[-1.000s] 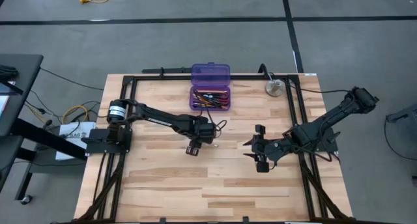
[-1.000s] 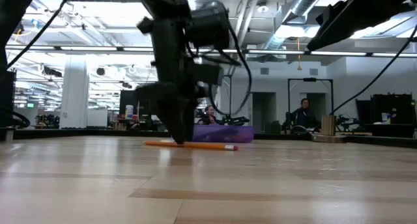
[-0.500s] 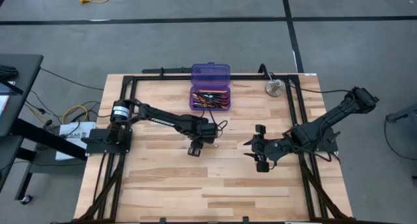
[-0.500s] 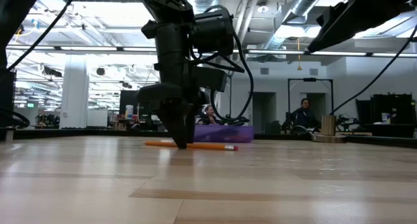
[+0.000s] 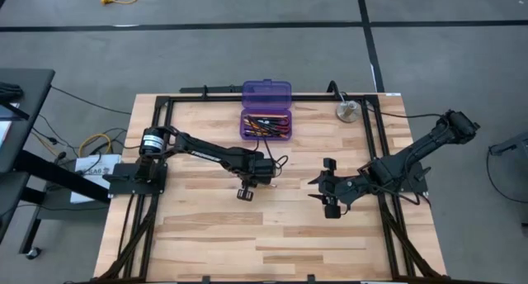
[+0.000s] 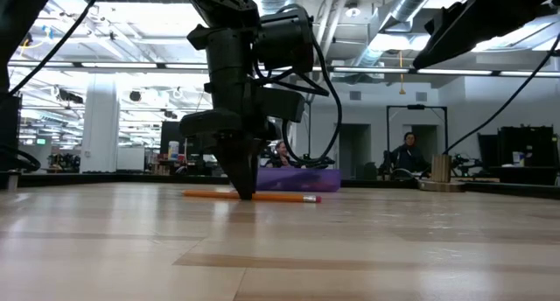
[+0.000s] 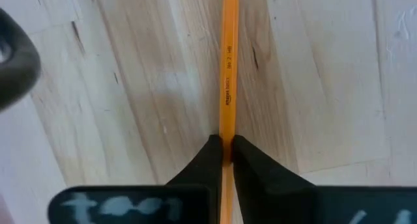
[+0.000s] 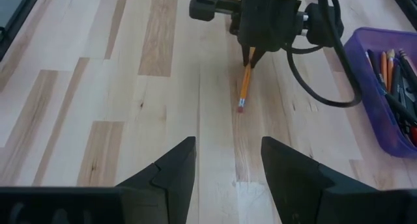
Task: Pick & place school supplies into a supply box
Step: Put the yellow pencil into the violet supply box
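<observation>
Fingers of the left gripper (image 7: 223,152) pinch a lone orange pencil (image 7: 227,74) lying flat on the table (image 5: 214,243) at frame centre, not yet lifted. Above it, the open purple supply box (image 5: 266,121) already holds most pens and pencils. The right gripper (image 8: 228,160) waits nearby, fingers spread and empty.

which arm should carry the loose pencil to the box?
Left. The left gripper is already shut on the orange pencil on the table, a short way in front of the open purple box. The right gripper is open, empty and hangs farther off, right of centre.
</observation>
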